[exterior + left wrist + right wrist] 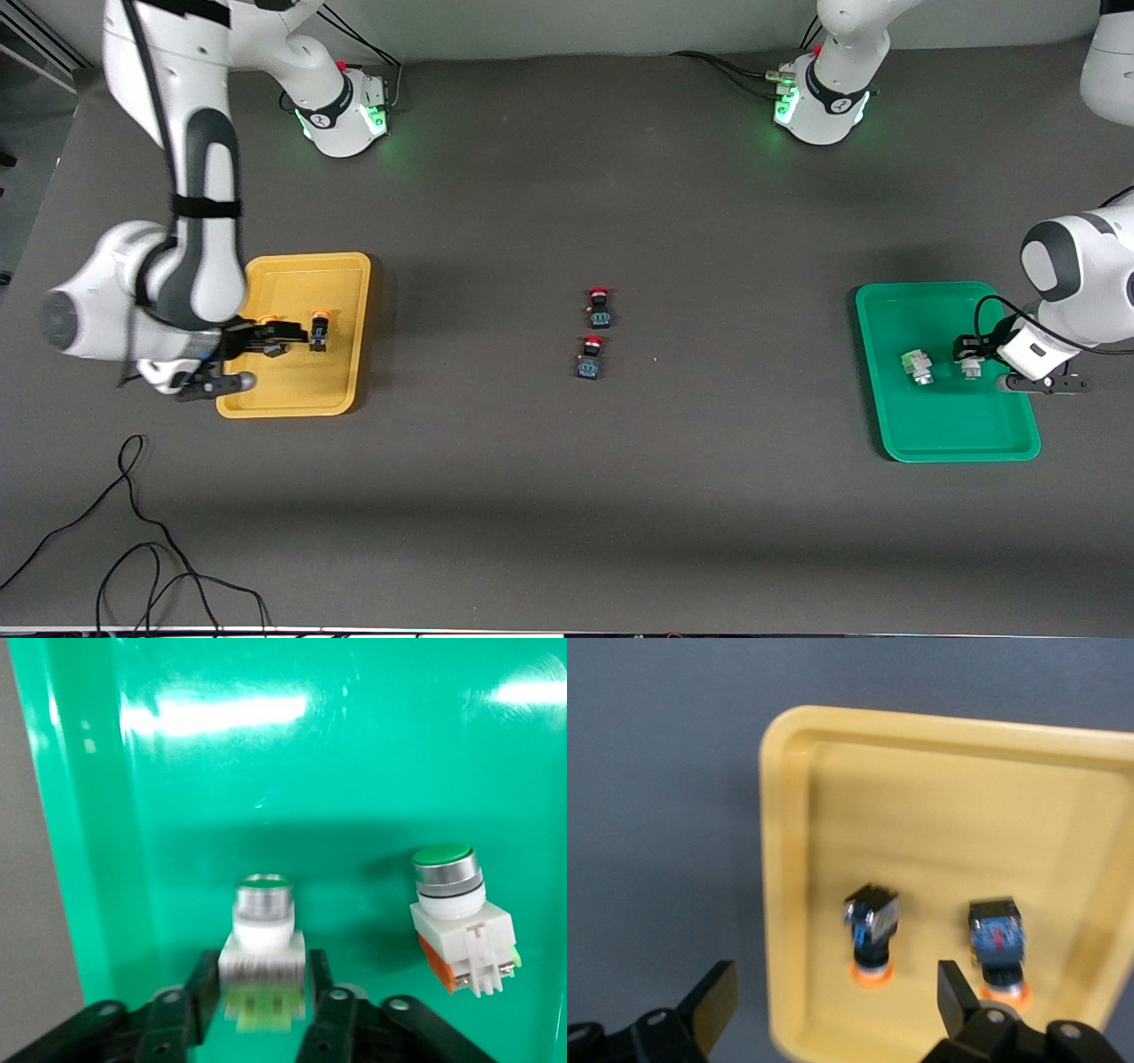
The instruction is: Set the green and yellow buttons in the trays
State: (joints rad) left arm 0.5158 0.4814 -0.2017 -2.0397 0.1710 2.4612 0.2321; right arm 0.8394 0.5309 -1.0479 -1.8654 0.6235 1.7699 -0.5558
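The yellow tray [301, 259] lies at the right arm's end of the table and holds two yellow buttons [317, 330] [268, 321]. My right gripper [266, 339] hovers over this tray, open wide. In the right wrist view both yellow buttons [871, 930] [998, 943] lie on the tray floor [948, 797], free of the gripper [833, 1001]. The green tray [957, 425] at the left arm's end holds two green buttons [918, 366] [972, 366]. My left gripper [263, 983] is low in it, slightly open, its fingers [202, 988] flanking one green button [263, 939]. The other green button [456, 912] lies beside it.
Two red-capped black switches [599, 306] [591, 356] sit in the middle of the table, one nearer the front camera than the other. A loose black cable [133, 532] curls on the table near the front edge at the right arm's end.
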